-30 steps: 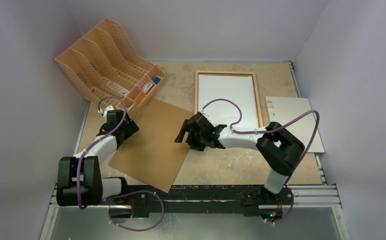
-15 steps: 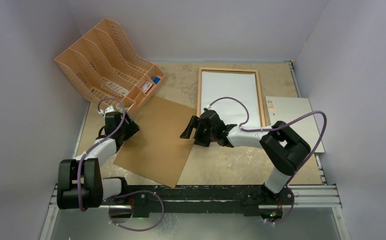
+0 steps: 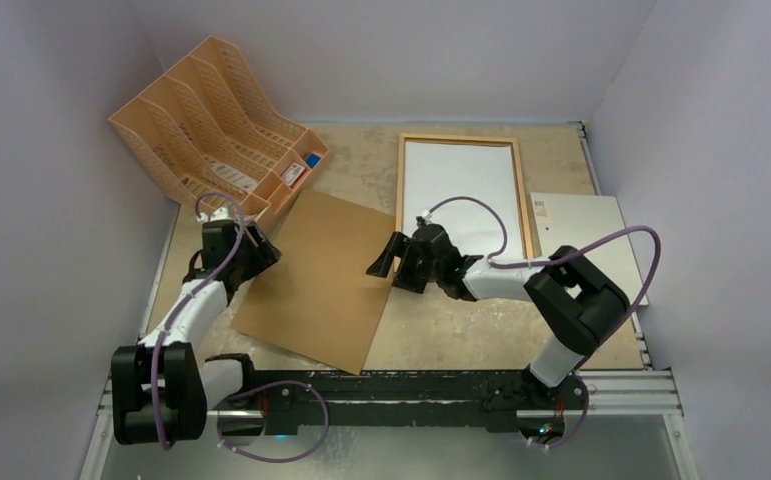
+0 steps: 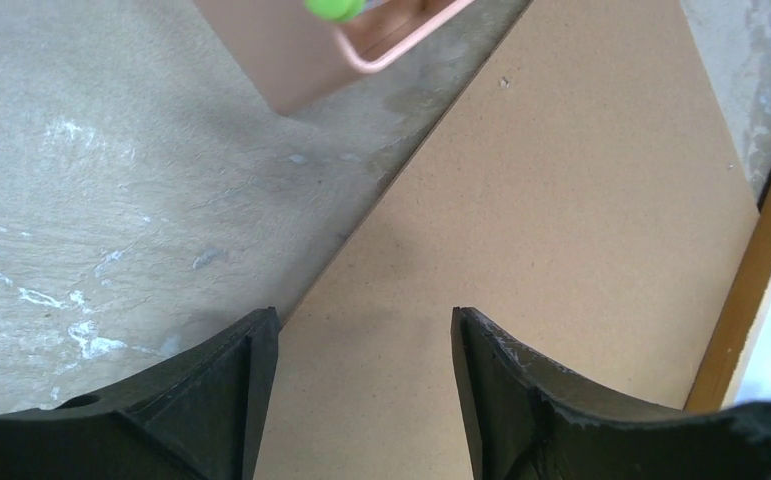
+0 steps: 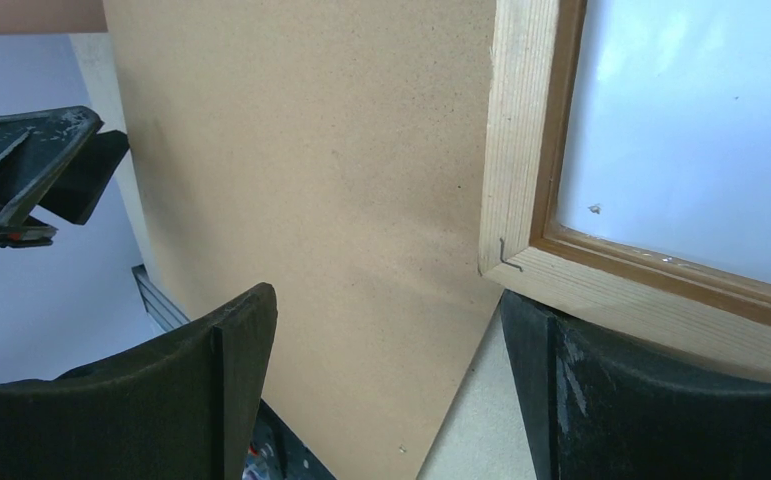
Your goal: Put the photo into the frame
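The photo (image 3: 461, 185) (white back up, it seems) lies inside the frame (image 3: 401, 190) at 12 o'clock on the table. The frame's near-left corner could be knocked by the right gripper (image 3: 381, 262), its jaws spread and empty, and the print shifted. At 9 o'clock the left gripper (image 4: 363, 325), also agape, is held over the backing panel (image 3: 321, 280). The sticker (image 3: 541, 207) at 3 o'clock cannot be read.

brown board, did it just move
Yes. The brown board swung its near end right, toward the frame; its corner by the file rack barely shifted.
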Controlling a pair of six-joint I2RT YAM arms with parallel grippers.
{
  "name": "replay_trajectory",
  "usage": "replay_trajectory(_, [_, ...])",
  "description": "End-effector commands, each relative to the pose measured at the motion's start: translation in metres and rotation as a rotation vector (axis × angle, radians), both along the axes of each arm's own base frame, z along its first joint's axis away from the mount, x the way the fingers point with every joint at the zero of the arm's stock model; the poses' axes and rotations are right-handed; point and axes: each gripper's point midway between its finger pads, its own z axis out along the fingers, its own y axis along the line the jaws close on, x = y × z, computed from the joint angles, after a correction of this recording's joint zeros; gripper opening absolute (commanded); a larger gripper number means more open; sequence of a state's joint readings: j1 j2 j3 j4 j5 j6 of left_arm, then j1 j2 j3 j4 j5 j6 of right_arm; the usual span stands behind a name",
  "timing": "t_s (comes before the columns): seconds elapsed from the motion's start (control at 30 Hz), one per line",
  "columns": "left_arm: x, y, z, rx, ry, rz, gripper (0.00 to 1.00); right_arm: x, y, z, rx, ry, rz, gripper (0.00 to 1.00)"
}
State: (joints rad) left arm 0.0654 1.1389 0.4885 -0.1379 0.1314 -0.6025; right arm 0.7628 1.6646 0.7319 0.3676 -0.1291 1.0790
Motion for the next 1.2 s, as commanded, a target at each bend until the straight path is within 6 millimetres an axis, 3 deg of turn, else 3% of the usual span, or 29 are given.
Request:
replay_trajectory(0.0, [-0.006, -0.062, 0.049, -0.243, -0.067, -0.235, 0.64, -0.007, 0.023, 0.010, 0.122, -0.021, 0.061, 0.84])
replay_trajectory(0.4, [-0.003, -0.050, 0.077, -0.173, -0.104, -0.198, 0.64, 0.000, 0.044, 0.009, 0.191, -0.051, 0.124, 0.82])
replay_trajectory(0.67, [-0.006, -0.018, 0.063, -0.037, -0.039, -0.053, 0.64, 0.005, 0.061, 0.002, 0.204, -0.048, 0.183, 0.82])
replay_trajectory(0.87, [-0.010, 0.005, 0.054, 0.056, -0.004, 0.038, 0.66, 0.005, 0.062, -0.010, 0.189, -0.030, 0.189, 0.82])
replay_trajectory(1.17, [0.004, 0.028, 0.053, 0.198, 0.069, 0.045, 0.82, 0.002, 0.059, -0.030, 0.141, 0.000, 0.203, 0.82])
